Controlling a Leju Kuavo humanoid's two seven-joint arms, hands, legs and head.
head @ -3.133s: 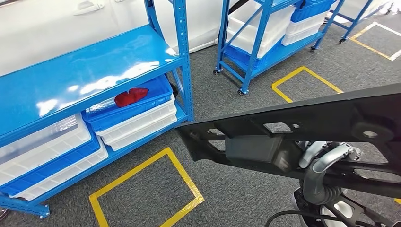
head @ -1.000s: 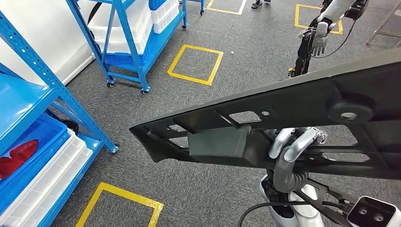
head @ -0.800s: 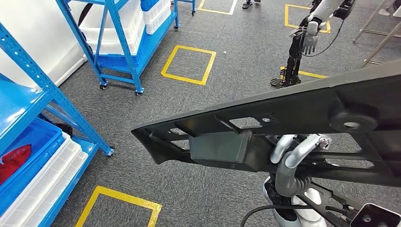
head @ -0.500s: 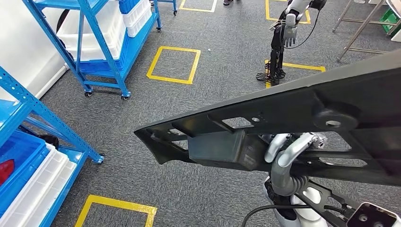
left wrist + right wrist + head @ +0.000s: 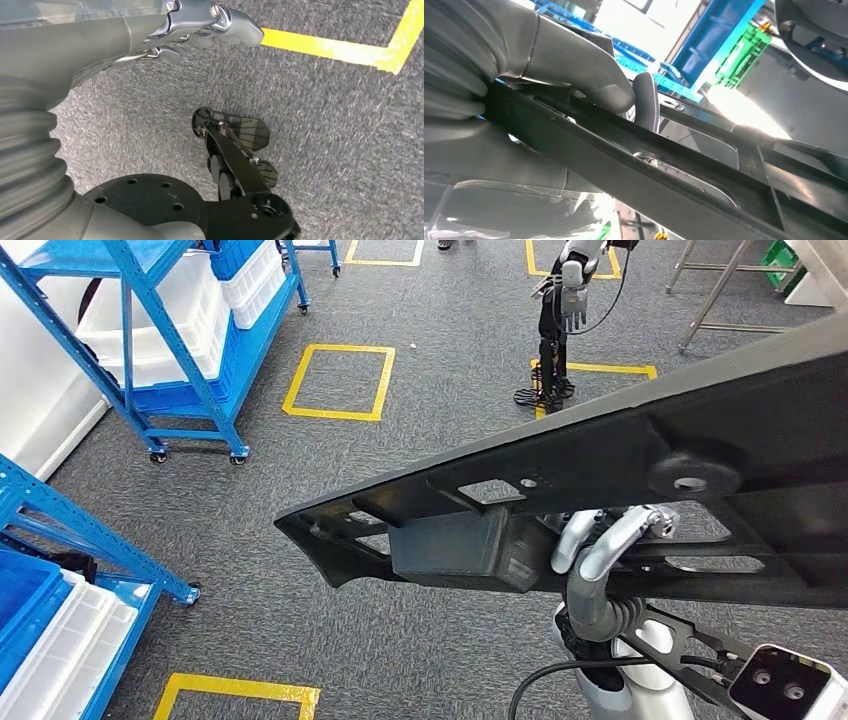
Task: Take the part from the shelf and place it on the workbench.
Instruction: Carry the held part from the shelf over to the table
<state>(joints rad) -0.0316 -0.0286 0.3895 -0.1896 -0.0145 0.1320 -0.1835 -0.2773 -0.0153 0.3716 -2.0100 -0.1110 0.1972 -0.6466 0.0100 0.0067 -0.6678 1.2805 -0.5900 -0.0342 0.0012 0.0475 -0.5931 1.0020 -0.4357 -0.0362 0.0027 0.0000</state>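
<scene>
- Long black part (image 5: 620,470) held up in the air, slanting across the head view, well above the grey carpet (image 5: 400,460); far end low and to the left, near end rising off to the right.
- Right hand (image 5: 600,550) under the part, silver fingers (image 5: 625,535) hooked up through an opening and clamped on a rail.
- Right wrist view: thumb (image 5: 574,70) pressed on top of the black rail (image 5: 624,165), a darker finger (image 5: 646,100) curled behind it.
- Left hand (image 5: 200,25) hanging over the carpet, holding nothing; fingers seen edge-on, spread or curled cannot tell.
- Blue shelf racks (image 5: 150,350) with white bins (image 5: 150,325) off to the left.
- Yellow tape squares (image 5: 340,382) on the floor.
- Another robot (image 5: 560,310) standing in the distance.
</scene>
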